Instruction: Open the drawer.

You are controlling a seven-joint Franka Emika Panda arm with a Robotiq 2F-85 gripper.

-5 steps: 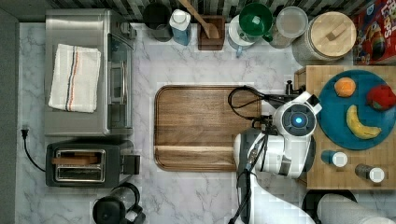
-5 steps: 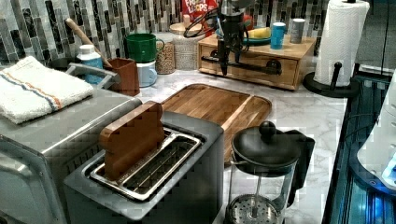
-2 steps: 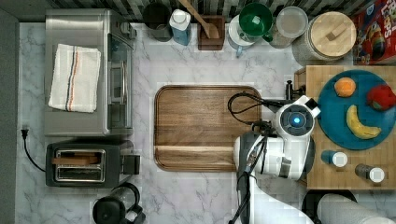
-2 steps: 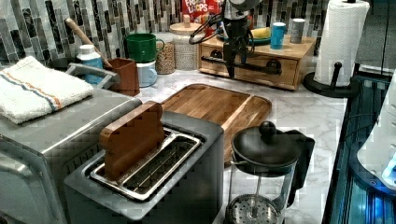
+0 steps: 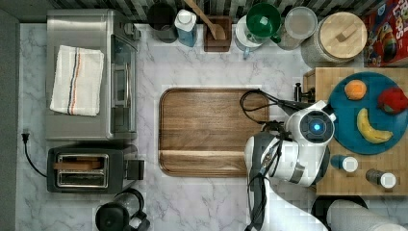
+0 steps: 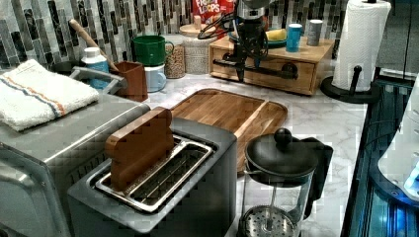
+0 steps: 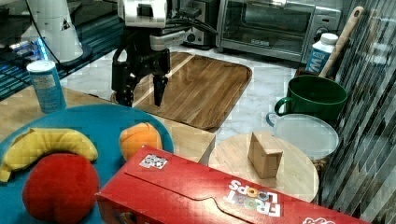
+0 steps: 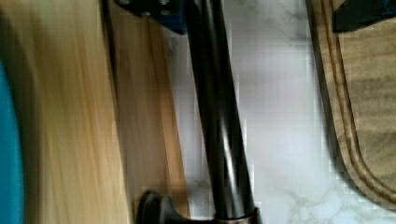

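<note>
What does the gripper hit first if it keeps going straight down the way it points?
Most likely the drawer's black bar handle: the gripper, fingers open, hangs pointing down over it with the bar between them. How much gap remains is unclear.

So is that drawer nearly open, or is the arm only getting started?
Early days. Done: the gripper is at the drawer, with its fingers open on either side of the black bar handle. In hand: lining up the grasp; nothing is clamped yet. Left: close on the handle and pull, since the drawer front looks flush with its box.

White arm (image 5: 288, 163), black cables, blue light
</note>
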